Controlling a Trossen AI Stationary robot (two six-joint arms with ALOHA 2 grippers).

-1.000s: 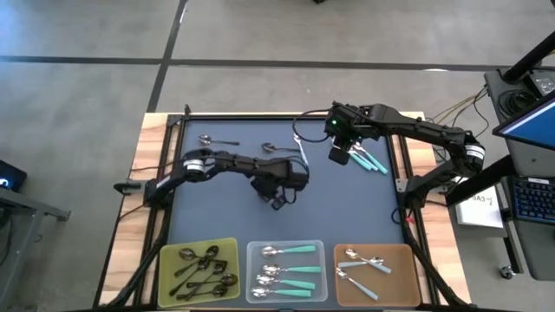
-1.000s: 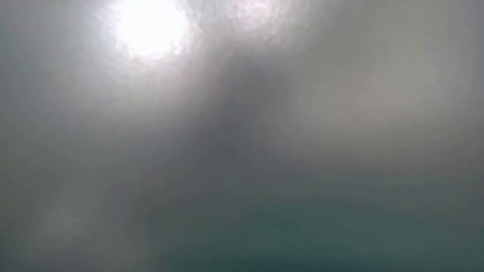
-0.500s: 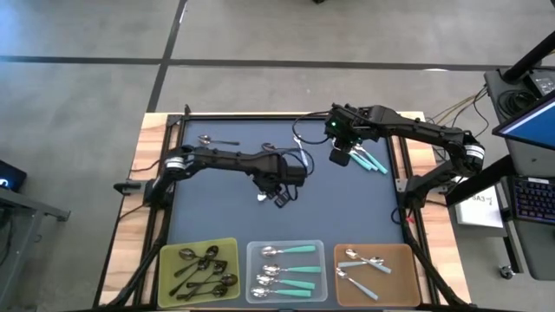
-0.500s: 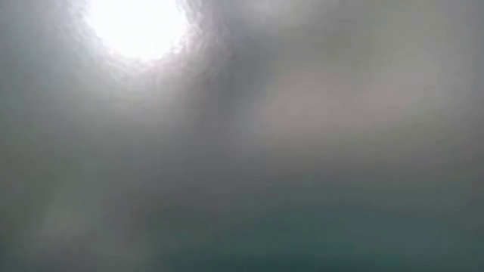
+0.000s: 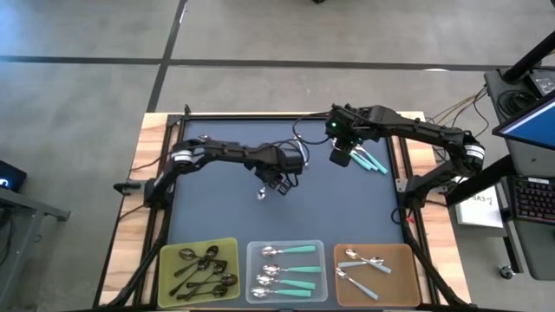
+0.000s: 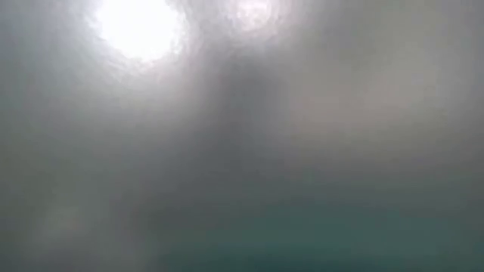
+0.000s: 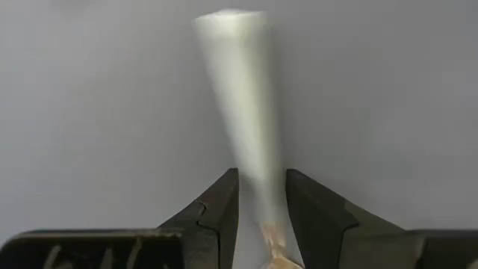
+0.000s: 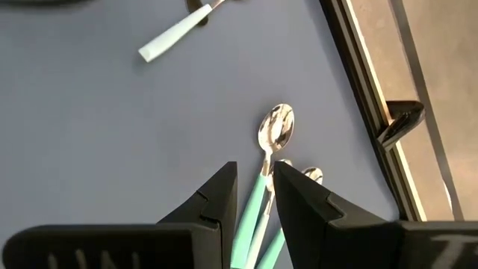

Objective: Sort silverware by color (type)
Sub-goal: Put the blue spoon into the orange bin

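Observation:
My left gripper [image 5: 277, 180] [image 7: 261, 175] hangs over the middle of the dark blue mat [image 5: 225, 212], pointing down, part open over a spoon with a pale light-blue handle [image 7: 239, 90]. The spoon's free end [image 5: 262, 194] juts out toward the near left. My right gripper [image 5: 340, 158] [image 8: 254, 168] hovers at the far right above three teal-handled spoons [image 5: 371, 161] [image 8: 275, 131] that lie flat on the mat. Its fingers stand a little apart with nothing between them. The low view shows only haze. My left gripper has the spoon between its two open fingers, at the narrow end of the pale handle [image 7: 263, 205], where it meets the metal. The fingers come from above, pointing down. The handle sticks out beyond the fingertips and widens toward its free end [image 7: 228, 22].
Three trays stand along the near edge. The olive one [image 5: 166, 260] holds dark spoons, the clear one [image 5: 253, 260] teal-handled spoons, and the brown one [image 5: 406, 260] light-blue-handled spoons. A cable [image 5: 300, 146] loops near the mat's far middle. A raised frame [image 8: 366, 90] borders the mat.
My left gripper has risen a little from the mat's middle and gone toward the far edge, tipping to point more straight down. The pale-handled spoon has stayed on the mat.

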